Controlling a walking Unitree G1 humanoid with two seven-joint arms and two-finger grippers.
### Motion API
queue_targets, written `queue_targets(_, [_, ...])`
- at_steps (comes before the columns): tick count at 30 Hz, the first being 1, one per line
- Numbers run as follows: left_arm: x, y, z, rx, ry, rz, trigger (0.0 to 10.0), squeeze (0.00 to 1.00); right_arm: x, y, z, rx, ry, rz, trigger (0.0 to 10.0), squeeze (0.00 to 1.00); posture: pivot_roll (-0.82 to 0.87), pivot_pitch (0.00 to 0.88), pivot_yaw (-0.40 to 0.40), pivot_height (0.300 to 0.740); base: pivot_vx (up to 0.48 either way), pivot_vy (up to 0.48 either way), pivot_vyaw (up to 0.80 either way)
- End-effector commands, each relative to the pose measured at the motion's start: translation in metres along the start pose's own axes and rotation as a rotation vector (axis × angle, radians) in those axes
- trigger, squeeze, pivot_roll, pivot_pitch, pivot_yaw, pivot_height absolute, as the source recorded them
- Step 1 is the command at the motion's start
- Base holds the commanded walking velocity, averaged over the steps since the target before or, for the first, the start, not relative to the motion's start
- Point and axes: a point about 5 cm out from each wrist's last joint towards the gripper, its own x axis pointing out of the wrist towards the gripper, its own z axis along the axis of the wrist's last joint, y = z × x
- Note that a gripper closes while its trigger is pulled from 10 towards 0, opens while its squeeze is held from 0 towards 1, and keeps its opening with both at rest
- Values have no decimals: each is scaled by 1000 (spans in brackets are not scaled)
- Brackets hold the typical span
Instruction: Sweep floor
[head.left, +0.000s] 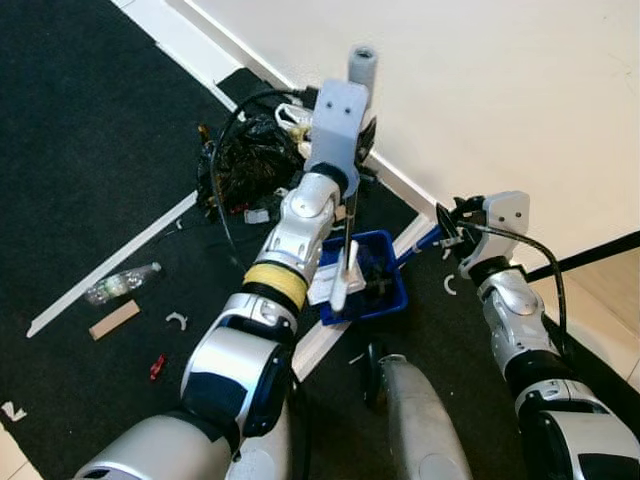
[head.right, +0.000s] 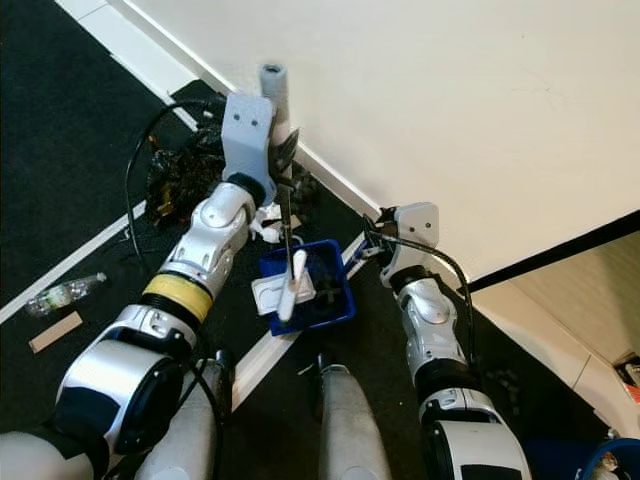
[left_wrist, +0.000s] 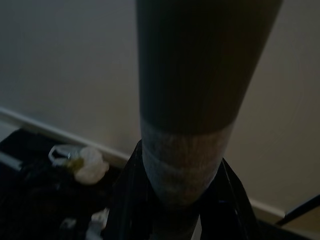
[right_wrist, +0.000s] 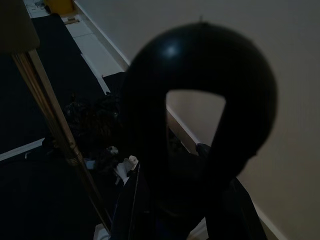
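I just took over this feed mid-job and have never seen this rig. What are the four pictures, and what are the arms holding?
The two bright pictures come from the humanoid's head camera, looking down at a dark floor by a white wall. The two dark ones come from cameras on its wrists.

The left tool grips a broom handle, with the pole running down from it. The right tool holds the dark looped handle of a blue dustpan with litter inside.

On the floor: a pile of black rubbish near the wall, a clear plastic bottle, a wooden block and small scraps.
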Motion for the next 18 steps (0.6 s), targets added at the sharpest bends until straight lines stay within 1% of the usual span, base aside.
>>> queue_targets(1, [4, -10, 16, -13, -64, -39, 10000, 0, -19, 13, -38, 86, 176, 18, 10000, 0, 73, 276, 3, 740, 0, 0, 0])
queue_targets(3, [-1, 7, 20, 5, -69, -16, 10000, 0, -17, 11, -37, 107, 178, 1, 10000, 0, 88, 248, -11, 740, 0, 0, 0])
queue_targets(5, [-1, 7, 20, 5, -69, -16, 10000, 0, -17, 11, -37, 107, 178, 1, 10000, 0, 88, 248, -11, 740, 0, 0, 0])
queue_targets(7, [-14, 31, 33, 16, -70, -23, 10000, 0, -15, 6, -37, 145, 187, -34, 10000, 0, 117, 220, -42, 740, 0, 0, 0])
queue_targets(8, [-19, 38, 38, 15, -71, -34, 10000, 0, -14, 5, -36, 158, 191, -47, 10000, 0, 117, 220, -42, 740, 0, 0, 0])
queue_targets(9, [-19, 38, 38, 15, -71, -34, 10000, 0, -14, 5, -36, 158, 191, -47, 10000, 0, 117, 220, -42, 740, 0, 0, 0])
queue_targets(11, [-33, 51, 59, -9, -102, -70, 10000, 0, -14, 1, -38, 166, 209, -75, 10000, 0, 133, 198, -65, 740, 0, 0, 0])
queue_targets(12, [-33, 51, 59, -9, -102, -70, 10000, 0, -14, 1, -38, 166, 209, -75, 10000, 0, 133, 198, -65, 740, 0, 0, 0])
queue_targets(13, [-40, 59, 71, -26, -120, -88, 10000, 0, -16, 0, -41, 167, 226, -97, 10000, 0, 144, 182, -74, 740, 0, 0, 0])
queue_targets(14, [-50, 70, 82, -2, -119, -105, 10000, 0, -19, -2, -44, 177, 246, -124, 10000, 0, 150, 168, -75, 740, 0, 0, 0])
queue_targets(15, [-56, 77, 89, 19, -113, -113, 10000, 0, -21, -3, -47, 184, 258, -142, 10000, 0, 152, 162, -76, 740, 0, 0, 0])
queue_targets(16, [-56, 77, 89, 19, -113, -113, 10000, 0, -21, -3, -47, 184, 258, -142, 10000, 0, 152, 162, -76, 740, 0, 0, 0])
queue_targets(17, [-65, 89, 90, 86, -74, -116, 10000, 0, -23, -5, -50, 194, 271, -162, 10000, 0, 157, 149, -78, 740, 0, 0, 0])
queue_targets(18, [-76, 103, 83, 159, -8, -104, 10000, 0, -26, -7, -53, 216, 283, -189, 10000, 0, 171, 133, -88, 740, 0, 0, 0])
